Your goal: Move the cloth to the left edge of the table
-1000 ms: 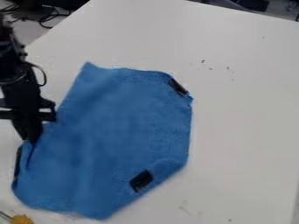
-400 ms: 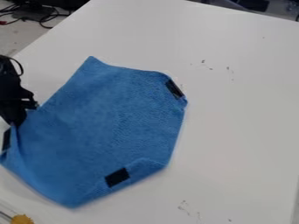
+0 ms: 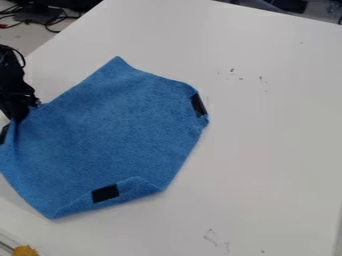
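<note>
The black gripper (image 3: 19, 119) hangs at the left side of the view, shut on the left part of the blue cloth (image 3: 113, 135). Around its fingertips the fabric is pinched into folds. The cloth lies spread over the left half of the white table, with black patches near its right corner, along its folded lower edge and at its far left, where it meets the view's edge.
The white table (image 3: 267, 150) stretches right, with small dark marks on its surface. A yellow object (image 3: 25, 250) sits at the bottom left corner. Cables (image 3: 57, 21) lie beyond the table's upper left edge.
The gripper has moved left and then up a little, dragging the cloth with it. The cloth has shifted left and turned clockwise, its lower edge now higher in view.
</note>
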Tool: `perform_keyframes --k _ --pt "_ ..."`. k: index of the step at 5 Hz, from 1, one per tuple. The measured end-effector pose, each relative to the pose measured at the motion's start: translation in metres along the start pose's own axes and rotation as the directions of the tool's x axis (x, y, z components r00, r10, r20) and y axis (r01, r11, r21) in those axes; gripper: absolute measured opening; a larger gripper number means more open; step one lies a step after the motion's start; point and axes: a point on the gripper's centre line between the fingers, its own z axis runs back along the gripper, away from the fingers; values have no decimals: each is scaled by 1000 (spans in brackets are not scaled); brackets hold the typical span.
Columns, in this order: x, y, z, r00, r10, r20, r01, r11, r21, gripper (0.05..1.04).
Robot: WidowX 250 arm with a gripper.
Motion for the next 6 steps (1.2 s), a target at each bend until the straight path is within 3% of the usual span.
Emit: perform_keyframes --k 1,2,4,5,6 --pt "-9 1 0 999 -1 -39 1 1000 -3 77" --pt "-13 -1 1 999 23 -50 -23 1000 -1 230" --pt "-37 6 6 994 48 -99 -44 998 41 775" --pt "-41 15 7 994 69 -89 -64 996 57 995" --pt "-37 21 8 996 59 -73 -54 996 69 1003"
